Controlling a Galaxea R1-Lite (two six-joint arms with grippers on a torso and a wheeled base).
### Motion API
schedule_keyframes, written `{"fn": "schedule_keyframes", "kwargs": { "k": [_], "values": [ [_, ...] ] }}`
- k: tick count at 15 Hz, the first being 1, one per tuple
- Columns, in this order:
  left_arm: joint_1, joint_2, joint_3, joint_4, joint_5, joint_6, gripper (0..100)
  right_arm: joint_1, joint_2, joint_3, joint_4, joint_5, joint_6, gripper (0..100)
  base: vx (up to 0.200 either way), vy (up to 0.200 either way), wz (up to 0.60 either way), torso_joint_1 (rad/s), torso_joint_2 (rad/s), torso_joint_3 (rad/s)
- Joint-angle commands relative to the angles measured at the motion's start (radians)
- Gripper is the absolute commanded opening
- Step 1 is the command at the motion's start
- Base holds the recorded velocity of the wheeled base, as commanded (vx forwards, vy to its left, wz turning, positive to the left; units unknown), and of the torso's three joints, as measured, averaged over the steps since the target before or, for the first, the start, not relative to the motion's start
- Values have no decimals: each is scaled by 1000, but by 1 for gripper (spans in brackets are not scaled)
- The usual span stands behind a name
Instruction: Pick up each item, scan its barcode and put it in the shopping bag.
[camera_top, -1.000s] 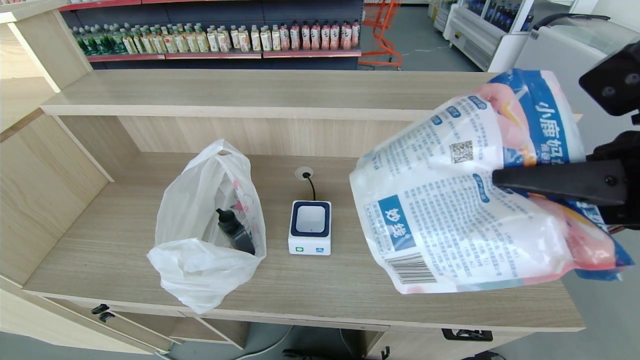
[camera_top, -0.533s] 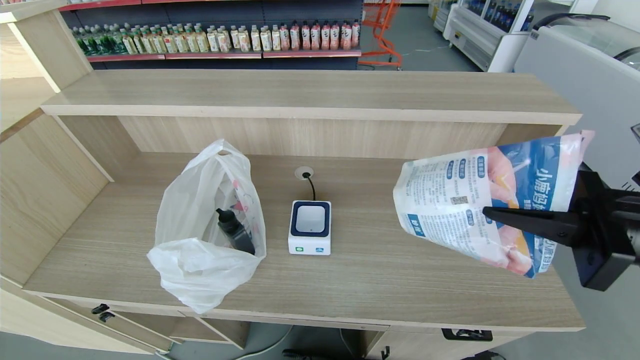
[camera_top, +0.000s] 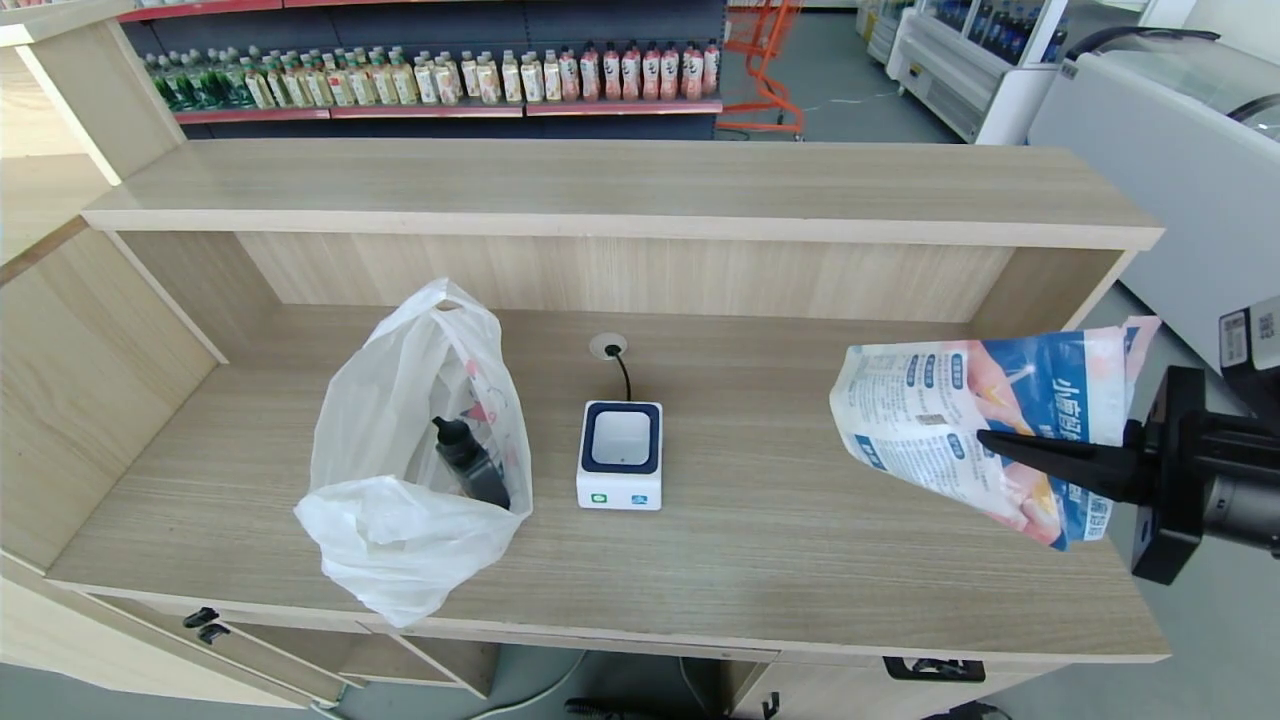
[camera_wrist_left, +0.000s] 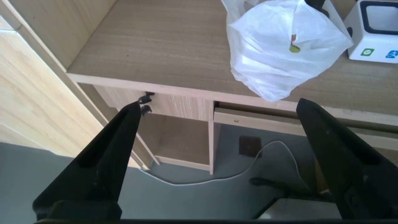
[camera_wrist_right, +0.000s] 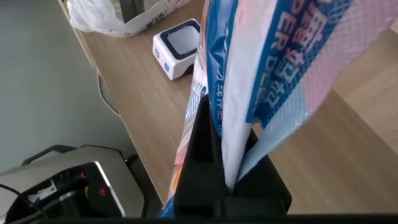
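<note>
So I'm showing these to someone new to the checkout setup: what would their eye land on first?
The big blue, pink and white packet, clamped in the right gripper above the right end of the counter. Next the white shopping bag standing open at the left with a dark bottle inside, and the small white scanner between them.

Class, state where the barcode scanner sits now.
In the head view, the scanner stands on the counter just right of the shopping bag, left of the held packet.

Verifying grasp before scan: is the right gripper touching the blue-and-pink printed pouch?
Touching. Right wrist view: the blue-and-pink printed pouch is clamped tight inside the right gripper, with no gap visible.
</note>
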Motion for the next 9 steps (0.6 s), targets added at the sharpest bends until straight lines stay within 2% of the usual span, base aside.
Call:
{"fn": "schedule_keyframes", "kwargs": {
  "k": [1,7,9],
  "values": [
    [0,0,0,0,1,2,100,0,-8,12,-1,4,-1,0,0,0,0,0,0,0],
    [0,0,0,0,1,2,100,5,-36,32,-1,14,4,0,0,0,0,0,0,0],
    [0,0,0,0,1,1,100,5,-47,31,-1,28,13,0,0,200,0,-2,2,7]
  ]
}}
